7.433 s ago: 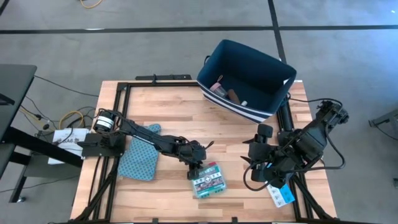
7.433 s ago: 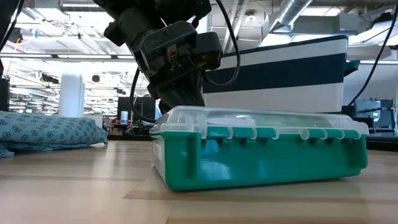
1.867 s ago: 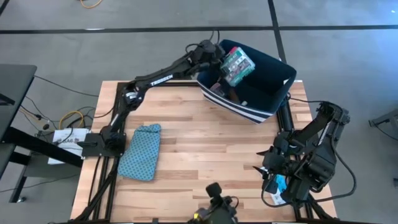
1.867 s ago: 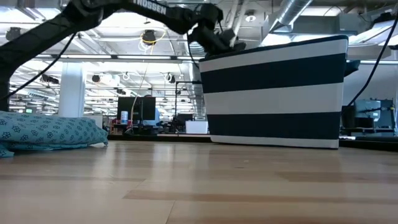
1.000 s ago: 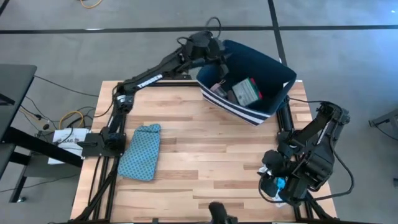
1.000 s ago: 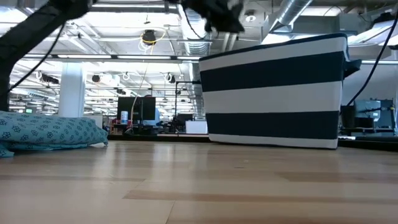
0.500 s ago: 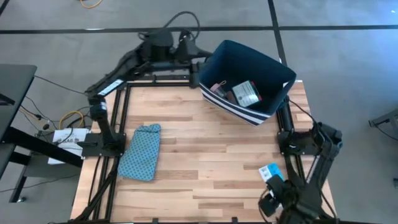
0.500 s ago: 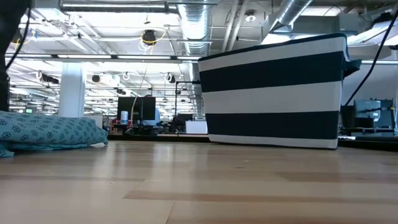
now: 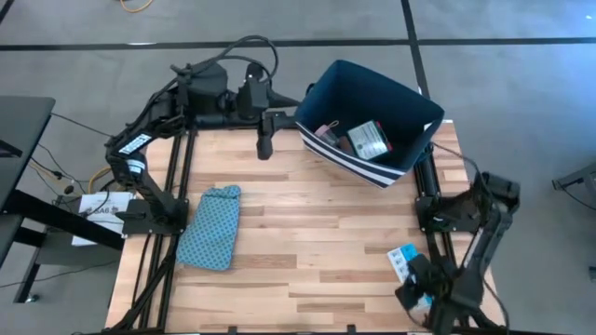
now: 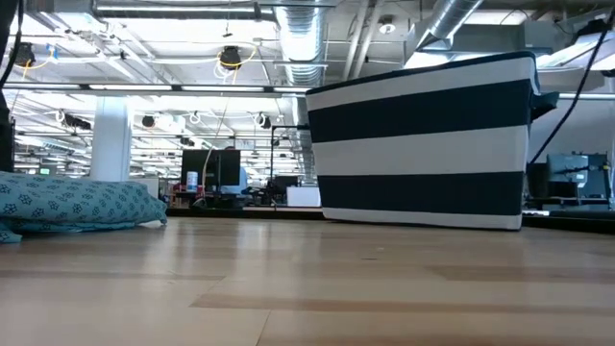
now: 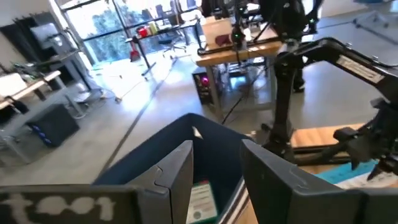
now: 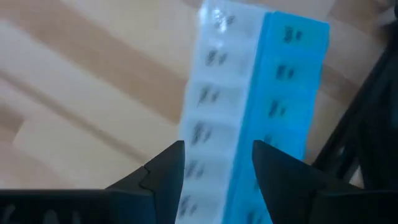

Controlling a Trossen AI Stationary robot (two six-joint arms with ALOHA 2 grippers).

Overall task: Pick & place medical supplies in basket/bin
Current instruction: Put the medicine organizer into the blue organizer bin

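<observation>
The navy bin with white stripes stands on the table's far right corner. The green printed box lies flat inside it beside a pink item. It also shows in the left wrist view as the green box. My left gripper is open, left of the bin over the far edge. The light-blue pill organizer lies flat near the table's right edge. My right gripper is open just above it; I see no touch.
The teal patterned pouch lies flat on the left part of the table. Bare wood stretches across the table's middle. A black frame rail runs along the right edge beside the pill organizer.
My left arm has drawn back from the bin's far left rim toward the table's left, ending over the far edge with fingers pointing down. My right arm has swung toward the near edge, partly uncovering the pill organizer in the high view. The green box has stayed in the bin.
</observation>
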